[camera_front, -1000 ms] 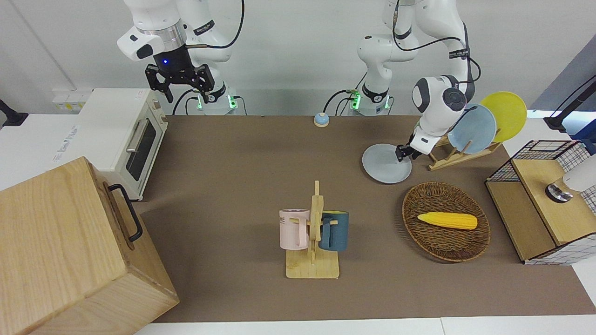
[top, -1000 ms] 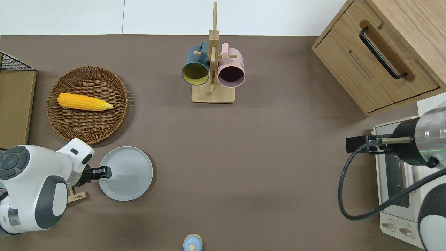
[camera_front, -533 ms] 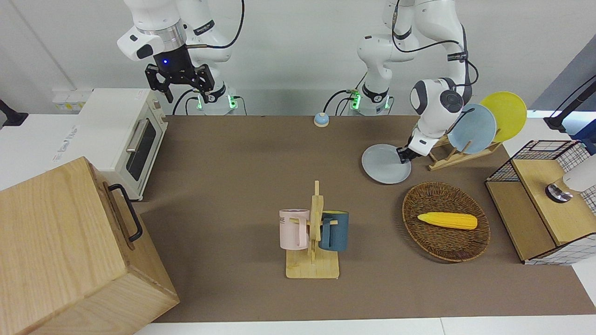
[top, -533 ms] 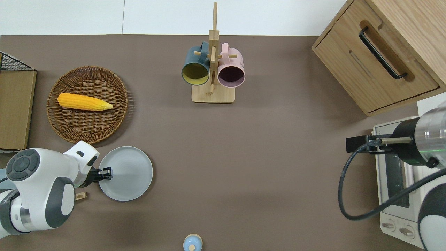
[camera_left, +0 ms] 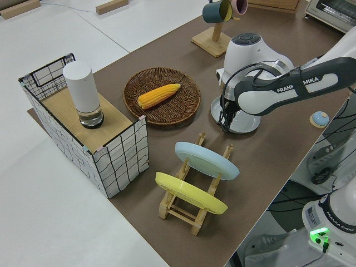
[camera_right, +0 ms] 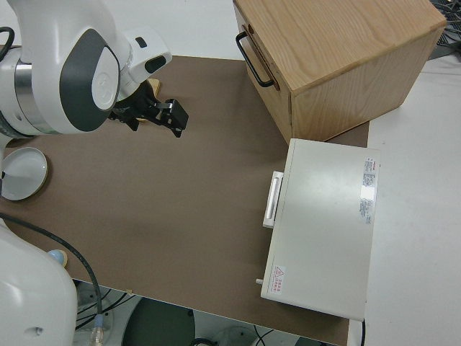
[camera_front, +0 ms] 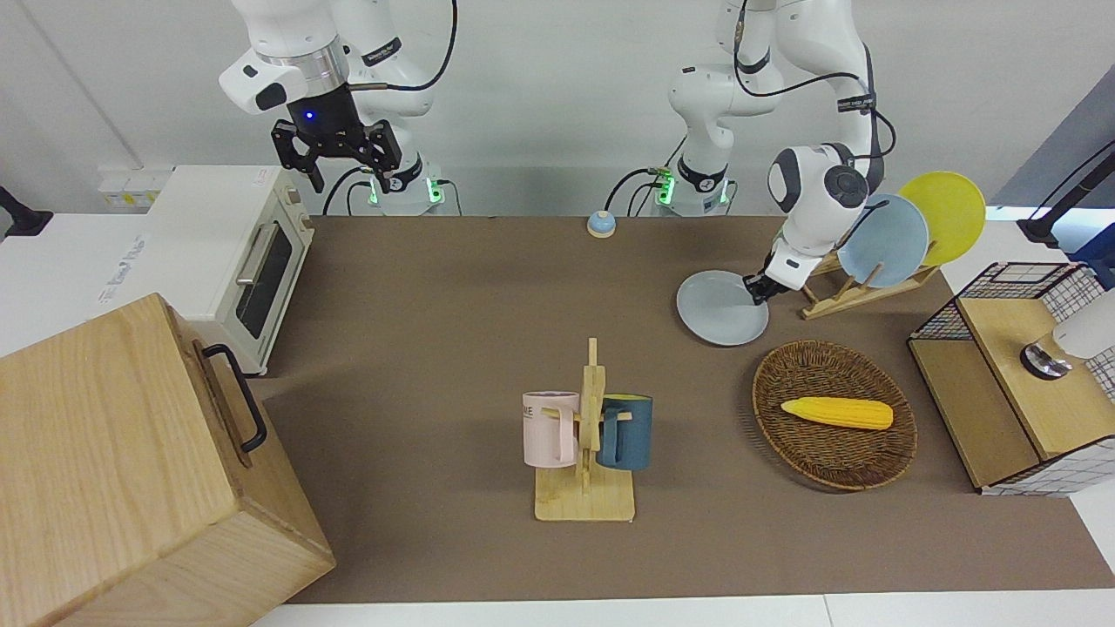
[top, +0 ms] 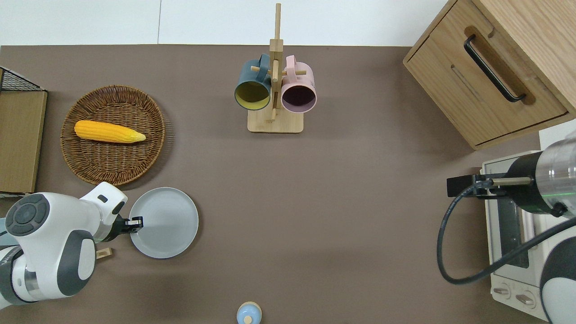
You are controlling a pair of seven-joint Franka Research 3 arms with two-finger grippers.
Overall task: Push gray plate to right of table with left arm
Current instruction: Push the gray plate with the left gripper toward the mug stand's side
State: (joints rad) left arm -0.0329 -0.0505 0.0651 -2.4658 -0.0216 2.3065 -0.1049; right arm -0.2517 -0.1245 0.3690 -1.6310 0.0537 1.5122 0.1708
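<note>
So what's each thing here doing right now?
gray plate: flat on the table.
left gripper: at the plate's rim.
right arm: parked.
corn cob: lying in the wicker basket.
mugs: hanging on the wooden rack.
toaster oven: door shut.

On the brown bench [camera_left: 278, 150], the left arm's pincer [camera_left: 225, 123] points down at the rim of the gray plate [camera_left: 243, 121]. A wicker basket [camera_left: 162, 95] holding corn [camera_left: 158, 95] sits just beside the plate. A wooden rack [camera_left: 190, 208] holds a blue plate [camera_left: 207, 160] and a yellow plate [camera_left: 190, 193].

Front, overhead, two raised side cameras
</note>
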